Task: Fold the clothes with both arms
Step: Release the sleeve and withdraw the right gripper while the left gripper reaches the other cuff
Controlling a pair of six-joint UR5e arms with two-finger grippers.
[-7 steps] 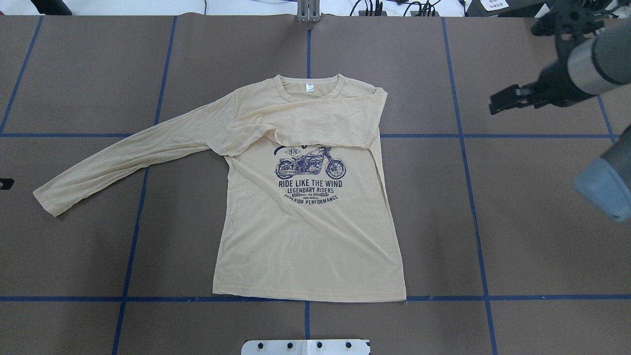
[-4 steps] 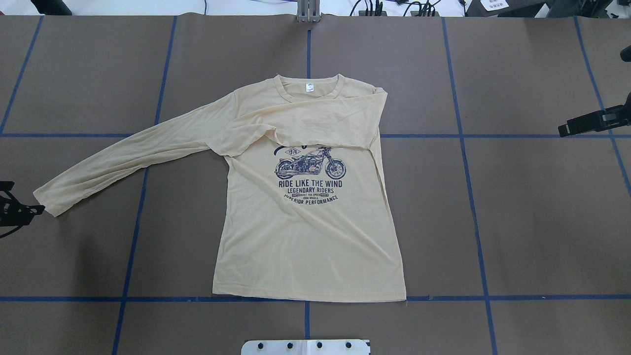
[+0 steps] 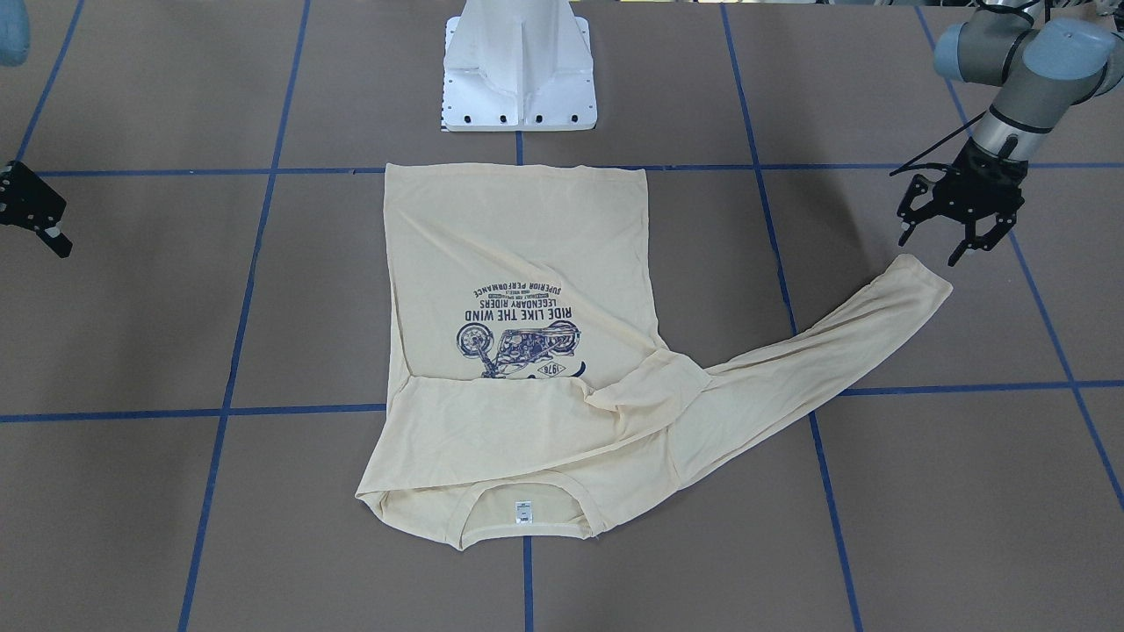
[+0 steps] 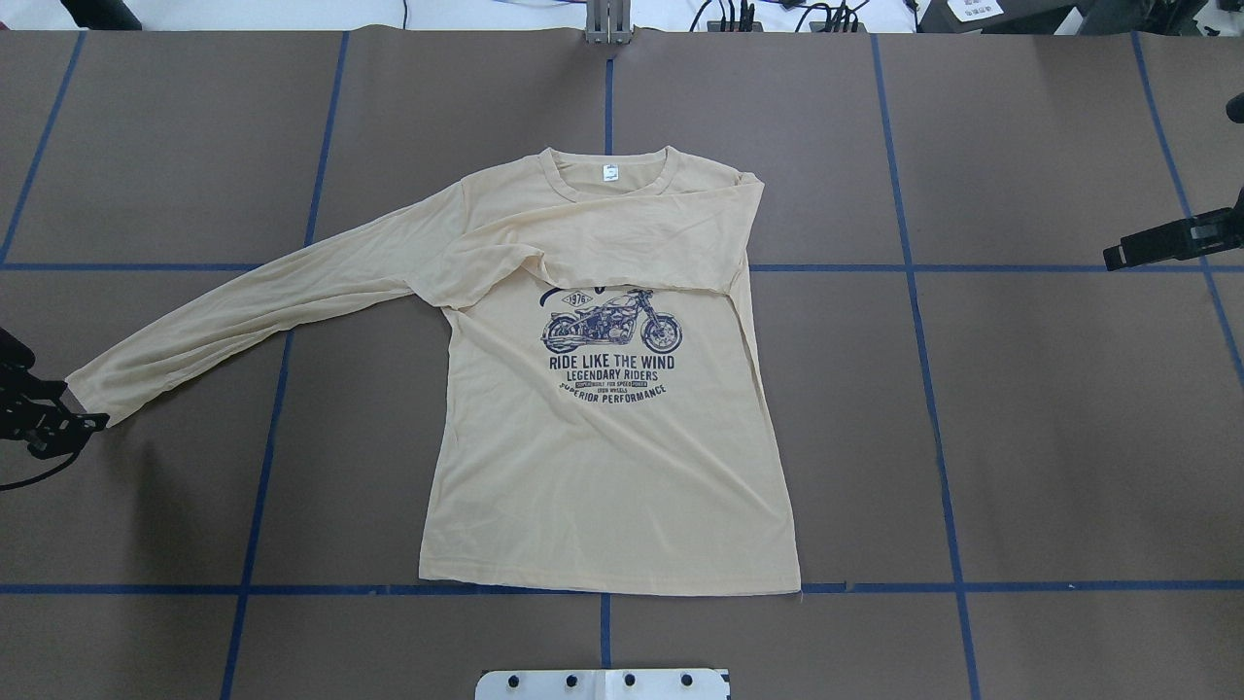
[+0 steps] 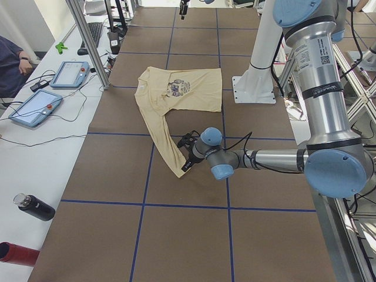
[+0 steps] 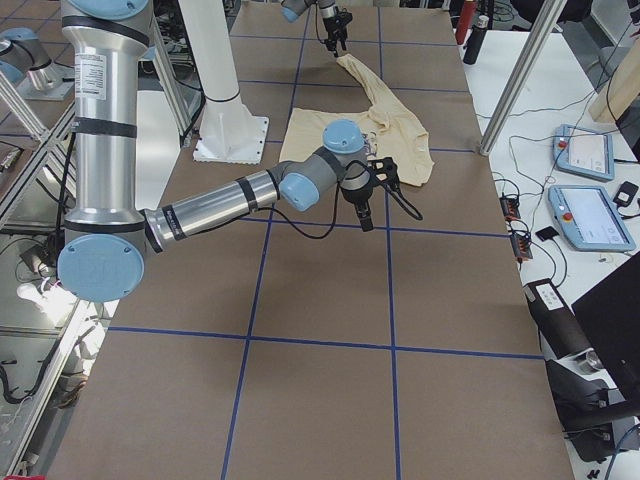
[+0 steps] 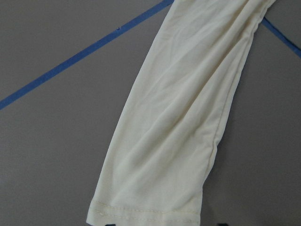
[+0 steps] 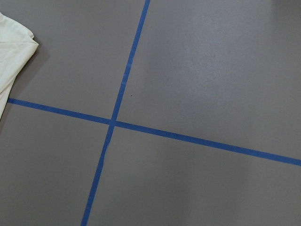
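Left tool (image 4: 70, 416): it is at the 9 o'clock edge of the bench (image 4: 1020, 437), with the fingers spread wide and nothing between them. It sits right at the cuff (image 4: 92, 394). I cannot tell if it touches the cloth.

Cuff: in my left wrist view it lies flat at the bottom edge, with a dark fingertip at each side of it.

Long sleeve (image 4: 262, 311): it lies stretched flat from the shoulder out toward 8 o'clock and is not folded yet.

T-shirt (image 4: 603, 467): it lies flat in the middle of the bench, front side up, with the neck label (image 4: 609, 173) at 12 o'clock and the hem at 6 o'clock.

Other sleeve (image 4: 622, 243): it is already folded across the chest and covers the top of the print (image 4: 612, 335).

Right tool (image 4: 1166, 245): it is at the 3 o'clock edge, well apart from the T-shirt. My right wrist view sees mostly bare bench. I cannot tell how far it is open.

Just changed: one second ago my right arm was big over the 2 o'clock corner, and now it is out at the edge. My left tool was almost out of view, and now it has come in to the cuff.

Meaning: I judge that the right side is done and the left side begins. The next step is to close on the cuff and carry it across toward 3 o'clock.

Risk: the thin cloth may slip, or only one layer may be caught.
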